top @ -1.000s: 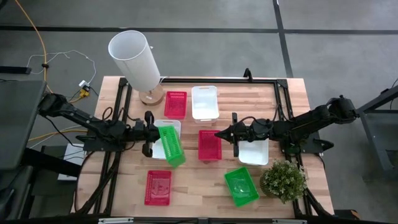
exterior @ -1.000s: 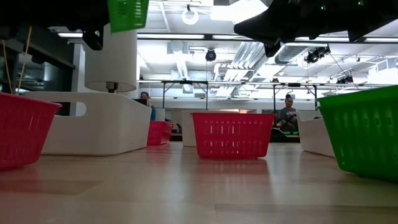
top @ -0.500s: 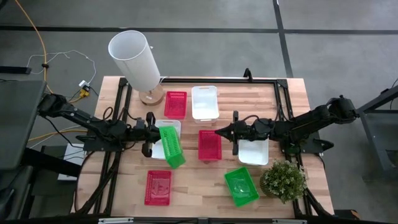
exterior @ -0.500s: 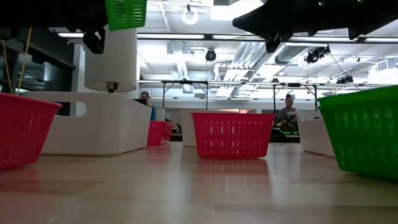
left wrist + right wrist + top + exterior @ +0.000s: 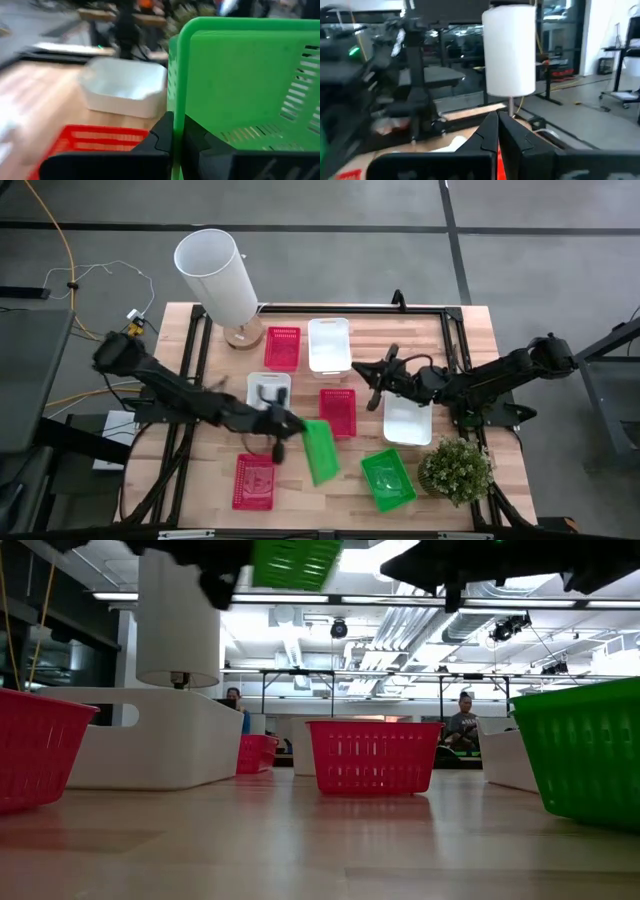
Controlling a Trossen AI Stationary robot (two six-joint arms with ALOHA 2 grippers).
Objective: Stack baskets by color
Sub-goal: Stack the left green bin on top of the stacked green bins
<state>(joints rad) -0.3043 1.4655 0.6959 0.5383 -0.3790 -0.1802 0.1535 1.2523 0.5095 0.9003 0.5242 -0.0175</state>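
My left gripper is shut on a green basket, which hangs over the table's middle between a red basket and another red basket. In the low view the held basket is high above the wood. A second green basket rests on its bottom near the front. My right gripper is shut on nothing and hovers beside a white basket. More baskets rest farther back: a red one and white ones. My left gripper pinches one wall of the green basket at its rim edge between its two fingers, one on each face of the wall. The fingers come nearly level from the table's left. The basket is lifted clear and turned on its side.
A tall white cylinder on a round base stands at the far left corner. A potted green plant sits at the near right. A black frame runs along the table's far and side edges.
My left gripper has swung toward the table's right and near edges, carrying the green basket from above the left white basket to between the two red ones, still clear of the table. My right gripper has tipped upward and turned toward the far edge, staying shut.
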